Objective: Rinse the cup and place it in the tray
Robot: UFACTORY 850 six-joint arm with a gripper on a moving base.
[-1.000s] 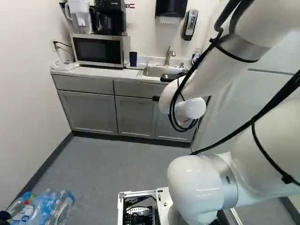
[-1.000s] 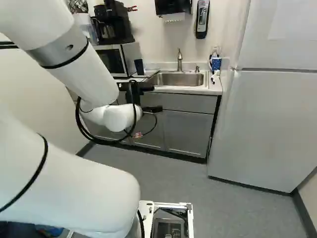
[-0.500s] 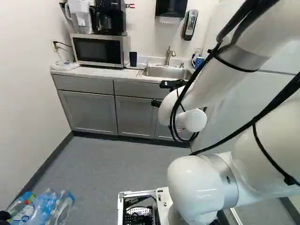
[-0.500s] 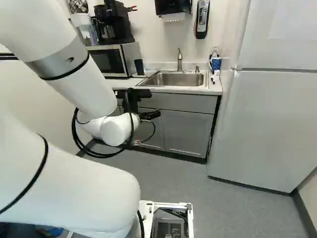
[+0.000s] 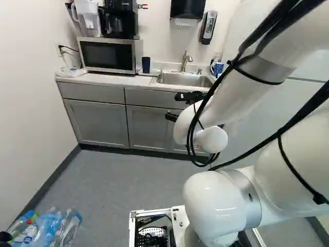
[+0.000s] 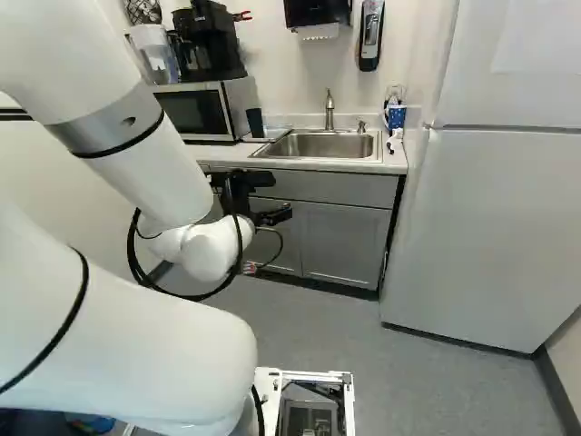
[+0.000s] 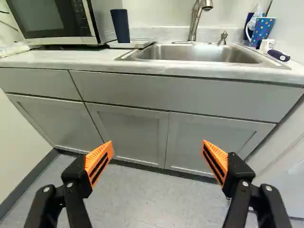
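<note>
In the right base view my gripper [image 6: 263, 197] hangs in front of the grey cabinets, below counter height. In the wrist view the gripper [image 7: 157, 151] is open, its orange-padded fingers wide apart with nothing between them. A dark blue cup [image 7: 120, 25] stands upright on a pale tray [image 7: 138, 43], between the microwave and the sink, well ahead of the fingers. The metal sink [image 7: 199, 53] lies beside that tray, its faucet [image 7: 195, 19] rising behind the basin. Nothing touches the cup except the tray under it.
A microwave [image 5: 108, 54] with a coffee maker on top stands on the counter [image 5: 95, 78]. Beyond the sink's other side are a dotted blue mug [image 6: 396, 115] and a soap bottle. The fridge [image 6: 490, 227] stands at the right. Plastic bottles [image 5: 49, 226] lie at the left.
The arm has drawn its gripper down and somewhat back from the counter, fingers still apart. The dotted mug has come out from behind the arm in the left base view. The base has stayed put.
</note>
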